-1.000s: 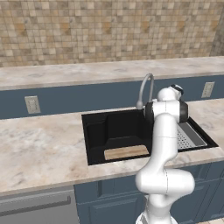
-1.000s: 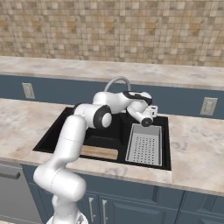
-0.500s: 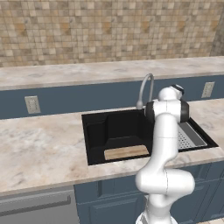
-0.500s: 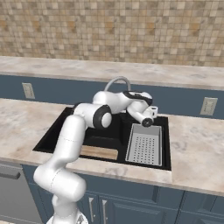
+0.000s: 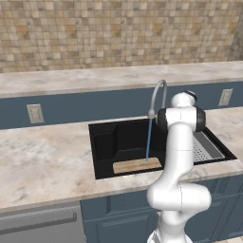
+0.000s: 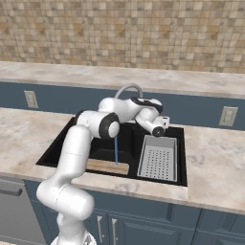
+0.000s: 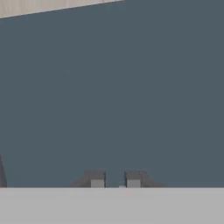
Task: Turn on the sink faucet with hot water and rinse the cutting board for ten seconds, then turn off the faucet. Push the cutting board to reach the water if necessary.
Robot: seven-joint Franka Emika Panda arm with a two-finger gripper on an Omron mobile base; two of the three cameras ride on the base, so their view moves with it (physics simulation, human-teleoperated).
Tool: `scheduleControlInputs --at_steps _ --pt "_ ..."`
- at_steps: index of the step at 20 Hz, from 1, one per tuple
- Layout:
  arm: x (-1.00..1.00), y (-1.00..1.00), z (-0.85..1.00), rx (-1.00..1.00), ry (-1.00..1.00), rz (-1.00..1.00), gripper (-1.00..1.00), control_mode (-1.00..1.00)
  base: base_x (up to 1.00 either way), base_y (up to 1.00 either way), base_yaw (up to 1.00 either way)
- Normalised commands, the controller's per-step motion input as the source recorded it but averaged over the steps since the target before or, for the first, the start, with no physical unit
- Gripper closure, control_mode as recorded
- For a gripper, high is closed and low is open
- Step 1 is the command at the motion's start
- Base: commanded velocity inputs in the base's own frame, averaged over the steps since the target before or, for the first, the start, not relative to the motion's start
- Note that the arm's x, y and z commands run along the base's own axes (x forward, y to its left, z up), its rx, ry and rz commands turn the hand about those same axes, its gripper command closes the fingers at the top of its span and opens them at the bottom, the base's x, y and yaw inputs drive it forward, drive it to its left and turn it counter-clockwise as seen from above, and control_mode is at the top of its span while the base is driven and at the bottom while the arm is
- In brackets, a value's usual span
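Running in a thin straight light-blue stream, the water (image 5: 148,140) is seen falling from the tip of the sink faucet (image 5: 158,96) onto the cutting board (image 5: 137,165). The board is laid flat on the floor of the sink (image 5: 105,142), against the front wall of the basin, and is struck by the stream near its right end. To the right of the faucet, a grey perforated tray (image 6: 159,156) is set in the sink beside the board. The gripper (image 6: 163,125) is held just right of the faucet, above the back end of the tray and close to the blue wall panel (image 7: 113,87) behind the sink. Its fingertips (image 7: 97,180) are shown near together with a narrow gap between them; whether anything is clamped there cannot be told.
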Motion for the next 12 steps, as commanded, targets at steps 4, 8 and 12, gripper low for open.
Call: scheduleControlInputs --at_steps 4,8,12 --pt "-0.66 -0.72 -0.30 0.00 0.09 0.05 1.00 -1.00 0.00 0.00 0.00" --pt "-0.68 -0.80 -0.32 0.00 0.10 0.05 1.00 -1.00 0.00 0.00 0.00" --pt "-0.69 -0.78 -0.31 0.00 0.10 0.04 1.00 -1.00 0.00 0.00 0.00"
